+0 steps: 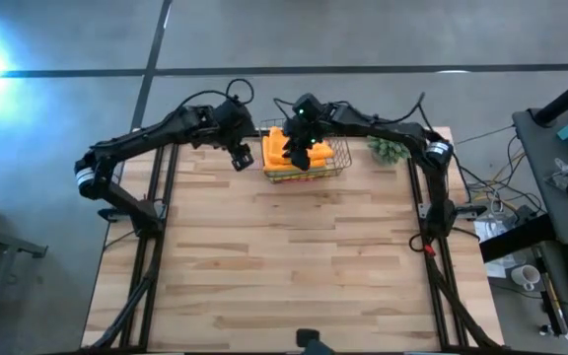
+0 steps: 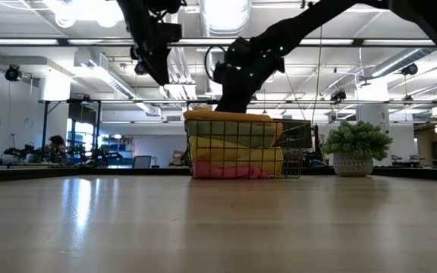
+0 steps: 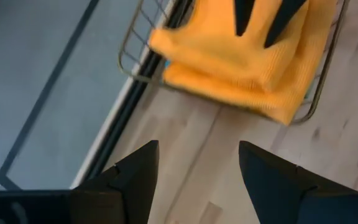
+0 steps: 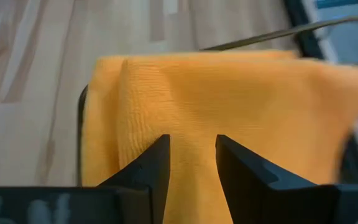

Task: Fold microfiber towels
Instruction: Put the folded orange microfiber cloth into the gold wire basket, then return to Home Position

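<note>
A wire basket [image 1: 343, 160] stands at the table's far middle. It holds a stack of folded microfiber towels: orange [image 1: 282, 148] on top, then greenish [image 2: 234, 135], yellow [image 2: 234, 158] and pink [image 2: 226, 172] at the bottom. My right gripper [image 4: 192, 138] is over the stack, slanting down, open, with its fingertips at the top orange towel [image 4: 241, 106]. My left gripper [image 3: 197, 146] hangs open above the bare wood just left of the basket [image 3: 135, 62], with nothing between its fingers. My right gripper comes at the top orange towel's upper face [image 3: 229, 43] slanting down from the table's right. Its fingertips [image 3: 248, 23] stand apart over the cloth near the middle of the stack. I cannot tell whether they touch it.
A small green plant in a white pot [image 2: 355, 148] stands right of the basket at the far edge [image 1: 390, 148]. Bare wood [image 1: 294, 256] stretches from the basket to the near edge. The arms' frames run along both table sides.
</note>
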